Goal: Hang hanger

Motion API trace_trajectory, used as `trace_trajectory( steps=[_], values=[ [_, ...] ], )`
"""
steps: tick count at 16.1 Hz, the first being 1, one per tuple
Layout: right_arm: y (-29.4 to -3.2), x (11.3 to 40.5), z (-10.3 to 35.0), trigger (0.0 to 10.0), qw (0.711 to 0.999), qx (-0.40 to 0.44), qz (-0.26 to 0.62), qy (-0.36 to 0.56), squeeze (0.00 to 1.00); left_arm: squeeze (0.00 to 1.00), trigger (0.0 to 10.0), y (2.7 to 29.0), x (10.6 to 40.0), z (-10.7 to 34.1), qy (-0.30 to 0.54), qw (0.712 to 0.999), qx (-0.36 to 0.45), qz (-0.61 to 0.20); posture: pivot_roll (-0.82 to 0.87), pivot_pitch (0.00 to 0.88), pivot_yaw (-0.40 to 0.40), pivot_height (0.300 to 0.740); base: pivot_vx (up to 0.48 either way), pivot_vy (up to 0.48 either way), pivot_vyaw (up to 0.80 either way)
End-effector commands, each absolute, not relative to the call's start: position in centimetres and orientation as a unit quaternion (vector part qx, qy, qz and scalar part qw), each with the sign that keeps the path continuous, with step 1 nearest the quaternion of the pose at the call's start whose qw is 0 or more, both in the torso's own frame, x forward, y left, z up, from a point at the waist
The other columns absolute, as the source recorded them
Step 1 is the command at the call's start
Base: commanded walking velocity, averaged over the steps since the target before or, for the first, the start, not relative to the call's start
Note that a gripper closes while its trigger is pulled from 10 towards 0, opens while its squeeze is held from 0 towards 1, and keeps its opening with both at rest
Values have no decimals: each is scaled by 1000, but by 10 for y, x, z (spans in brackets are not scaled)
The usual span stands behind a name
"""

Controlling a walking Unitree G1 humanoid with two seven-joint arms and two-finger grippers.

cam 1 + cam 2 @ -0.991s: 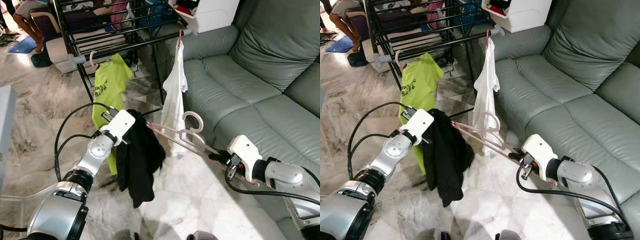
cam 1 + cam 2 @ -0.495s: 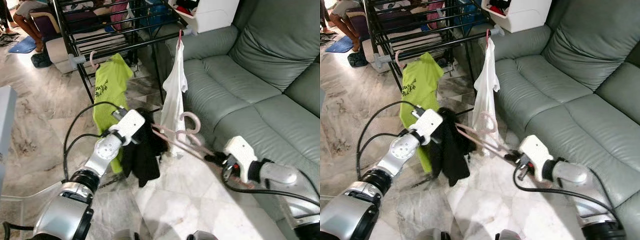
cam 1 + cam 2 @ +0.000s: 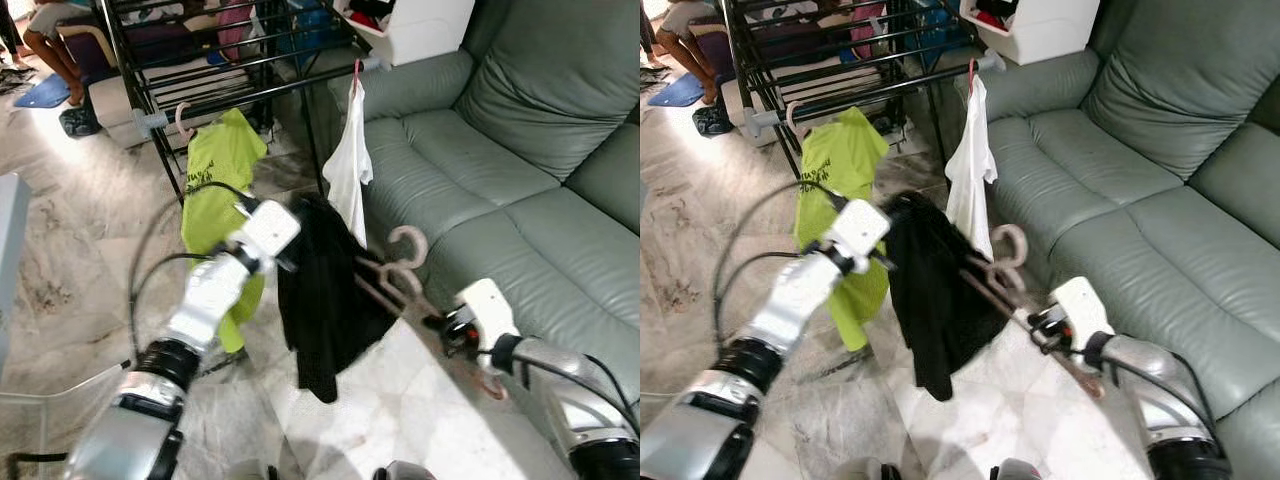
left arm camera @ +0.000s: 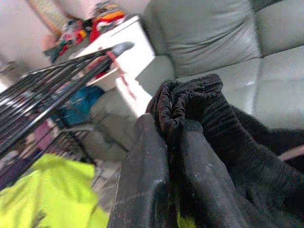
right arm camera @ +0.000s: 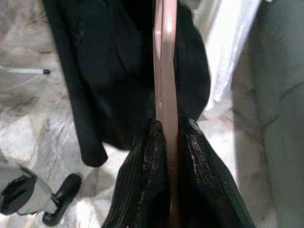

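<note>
A pink plastic hanger [image 3: 400, 270] sticks out of a black garment [image 3: 325, 290] in front of the sofa. My right gripper [image 3: 445, 325] is shut on one end of the hanger; in the right wrist view the pink bar [image 5: 165, 95] runs between the fingers [image 5: 142, 185]. My left gripper [image 3: 290, 225] is shut on the top of the black garment [image 4: 199, 114], holding it up. Behind stands a black drying rack [image 3: 230, 85] with a lime-green shirt [image 3: 215, 190] and a white shirt [image 3: 350, 165] hanging from its front bar.
A grey-green sofa [image 3: 520, 170] fills the right side. A white box [image 3: 420, 25] of clothes sits by the sofa arm. The floor [image 3: 80, 240] is marble tile. A person's legs [image 3: 50, 40] are at the far left behind the rack.
My left gripper has lifted the black garment and carried it to the right, closer to the white shirt. My right gripper and its end of the hanger shifted slightly down and the garment now hangs longer.
</note>
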State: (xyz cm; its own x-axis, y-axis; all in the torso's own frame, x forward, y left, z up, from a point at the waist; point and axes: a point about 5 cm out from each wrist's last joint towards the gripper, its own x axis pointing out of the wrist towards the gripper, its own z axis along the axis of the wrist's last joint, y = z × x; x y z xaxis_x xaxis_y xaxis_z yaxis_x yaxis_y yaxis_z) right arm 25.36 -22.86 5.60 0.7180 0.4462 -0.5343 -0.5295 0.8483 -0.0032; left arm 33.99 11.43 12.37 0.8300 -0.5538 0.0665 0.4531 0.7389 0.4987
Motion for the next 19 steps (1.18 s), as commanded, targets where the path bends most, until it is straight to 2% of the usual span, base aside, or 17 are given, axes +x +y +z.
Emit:
trace_trajectory(
  steps=[1,2,5,8,9,10,11,12,13,14,17,18,19],
  values=[
    [-237,256,56,10000,930,-66,238,273,0,0,10000,125,345,130,-110,932,245,-244,-76,0,50,740,0,0,0],
    [-257,253,50,10000,938,-41,172,297,0,0,10000,139,352,134,-102,947,221,-207,-81,0,45,740,0,0,0],
    [-270,250,45,10000,944,7,110,310,0,0,10000,144,357,142,-106,955,210,-182,-82,0,42,740,0,0,0],
    [-269,244,34,10000,941,105,63,316,0,0,10000,142,356,147,-117,956,199,-181,-85,0,38,740,0,0,0],
    [-269,244,34,10000,941,105,63,316,0,0,10000,142,356,147,-117,956,199,-181,-85,0,38,740,0,0,0],
    [-274,244,28,10000,937,150,8,315,0,0,10000,134,353,150,-124,953,187,-202,-85,0,38,740,0,0,0],
    [-286,253,31,10000,935,205,-89,274,0,0,10000,116,344,150,-128,945,157,-257,-78,0,36,740,0,0,0],
    [-290,258,34,10000,933,228,-126,249,0,0,10000,108,340,150,-128,940,143,-282,-78,0,36,740,0,0,0],
    [-291,275,53,10000,925,298,-172,161,0,0,10000,85,325,147,-128,919,120,-353,-76,0,40,740,0,0,0],
    [-280,291,73,10000,918,349,-158,99,0,0,10000,69,314,141,-124,902,121,-396,-75,0,40,740,0,0,0],
    [-251,308,92,10000,917,381,-88,77,0,0,10000,56,305,135,-126,887,130,-425,-73,0,41,740,0,0,0],
    [-223,317,107,10000,924,375,-7,74,0,0,10000,45,299,136,-133,878,127,-441,-66,0,41,740,0,0,0],
    [-219,319,111,10000,925,374,-2,65,0,0,10000,40,297,137,-135,874,121,-450,-66,0,41,740,0,0,0]
  ],
)
